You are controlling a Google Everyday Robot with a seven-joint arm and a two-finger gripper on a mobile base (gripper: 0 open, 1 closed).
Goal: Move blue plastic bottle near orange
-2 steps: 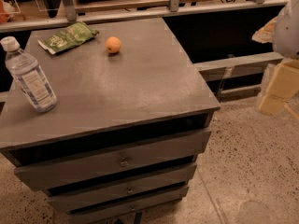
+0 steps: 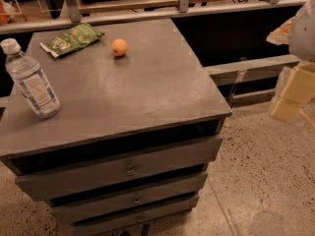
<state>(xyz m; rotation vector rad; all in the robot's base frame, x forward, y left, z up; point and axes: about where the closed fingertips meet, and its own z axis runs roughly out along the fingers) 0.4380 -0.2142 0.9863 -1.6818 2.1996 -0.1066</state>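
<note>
The blue plastic bottle (image 2: pixel 30 80) stands upright at the left edge of the grey drawer cabinet's top (image 2: pixel 147 87), white cap up. The orange (image 2: pixel 119 47) lies toward the back of the top, well to the right of and behind the bottle. My gripper (image 2: pixel 291 93) shows as pale yellow fingers at the right edge of the camera view. It hangs off the cabinet's right side, over the floor, far from both bottle and orange, and holds nothing that I can see.
A flat green snack bag (image 2: pixel 72 38) lies at the back left of the top, left of the orange. Metal shelving rails (image 2: pixel 182 6) run behind the cabinet. The cabinet's drawers (image 2: pixel 129 171) face me, above a speckled floor (image 2: pixel 266 171).
</note>
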